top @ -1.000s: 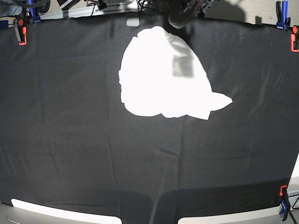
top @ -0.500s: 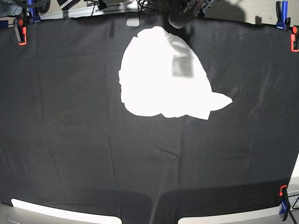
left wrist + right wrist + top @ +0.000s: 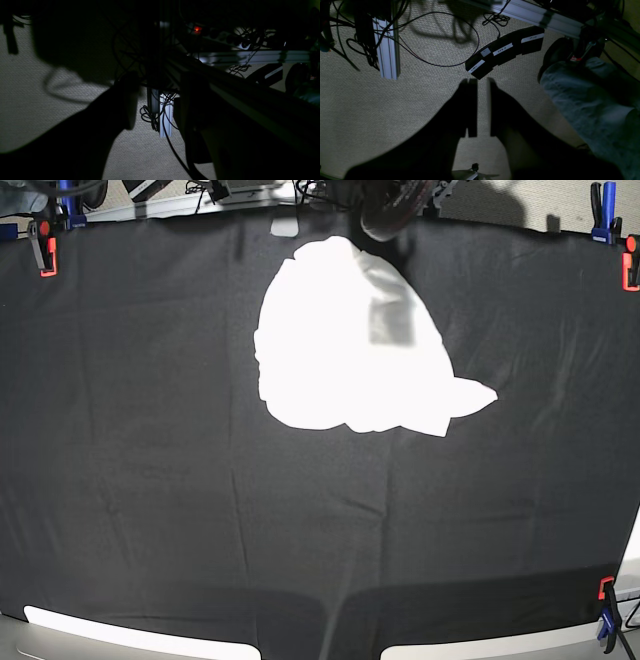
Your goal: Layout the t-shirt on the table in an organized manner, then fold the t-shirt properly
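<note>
The t-shirt [image 3: 345, 345] lies as a crumpled white heap on the far middle of the table [image 3: 150, 430], plain side up, with a grey patch near its top right. No print shows. Only my left gripper is in the base view. In the right wrist view my right gripper [image 3: 482, 107] is a dark silhouette over carpet, fingers almost together and empty. In the left wrist view my left gripper [image 3: 155, 110] is very dark, its fingers apart with cables showing between them, and it holds nothing. Both are away from the shirt.
Orange clips [image 3: 45, 255] [image 3: 630, 265] [image 3: 606, 588] hold the black cloth at its edges. My left gripper, dark and rounded, sits at the far edge above the shirt. The right wrist view shows an aluminium post [image 3: 386, 50], a labelled pedal box [image 3: 505, 50] and a jeans leg [image 3: 582, 100].
</note>
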### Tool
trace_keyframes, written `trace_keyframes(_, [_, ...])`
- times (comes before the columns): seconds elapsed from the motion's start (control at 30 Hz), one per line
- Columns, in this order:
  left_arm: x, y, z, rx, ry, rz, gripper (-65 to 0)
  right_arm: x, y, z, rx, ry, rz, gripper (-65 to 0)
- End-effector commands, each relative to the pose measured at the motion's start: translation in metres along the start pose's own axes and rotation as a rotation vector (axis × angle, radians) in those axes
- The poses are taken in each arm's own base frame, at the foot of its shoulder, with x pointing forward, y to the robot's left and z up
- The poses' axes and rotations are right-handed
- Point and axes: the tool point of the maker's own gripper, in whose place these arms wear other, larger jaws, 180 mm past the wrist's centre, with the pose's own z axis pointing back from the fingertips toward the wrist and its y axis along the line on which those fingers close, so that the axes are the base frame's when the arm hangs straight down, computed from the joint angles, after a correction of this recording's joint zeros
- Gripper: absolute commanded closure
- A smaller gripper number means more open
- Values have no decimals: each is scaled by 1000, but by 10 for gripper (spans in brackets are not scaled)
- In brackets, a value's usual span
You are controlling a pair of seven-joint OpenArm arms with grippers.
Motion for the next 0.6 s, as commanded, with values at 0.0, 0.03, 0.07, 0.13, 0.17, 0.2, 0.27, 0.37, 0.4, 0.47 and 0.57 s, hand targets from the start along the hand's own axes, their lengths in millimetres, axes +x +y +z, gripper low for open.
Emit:
trace_keyframes(0.0, [-6,-14,1,-42,9,3,-252,-4,-5,0,-13,5,2,-55])
trace_keyframes(0.03, [-6,-14,1,-42,9,3,-252,-4,-5,0,-13,5,2,-55])
trace_keyframes(0.07, [-6,-14,1,-42,9,3,-252,-4,-5,0,-13,5,2,-55])
trace_keyframes(0.13, [-6,-14,1,-43,9,3,-252,-4,-5,0,-13,7,6,-59])
trace_keyframes(0.17, [-6,-14,1,-42,9,3,-252,-5,-6,0,-15,11,30,-60])
trace_keyframes(0.2, [-6,-14,1,-43,9,3,-252,-5,-6,0,-19,12,68,-62])
trace_keyframes(0.27, [-6,-14,1,-43,9,3,-252,-4,-8,0,-26,8,134,-85])
trace_keyframes(0.37, [-6,-14,1,-43,9,3,-252,-4,-8,0,-28,4,158,-190])
trace_keyframes(0.4, [-6,-14,1,-43,9,3,-252,-3,-8,0,-28,3,158,-218])
trace_keyframes(0.47, [-6,-14,1,-42,9,3,-252,-4,-8,0,-28,4,157,-236])
trace_keyframes(0.57, [-7,-14,1,-42,9,3,-252,-4,-8,0,-27,5,149,-236])
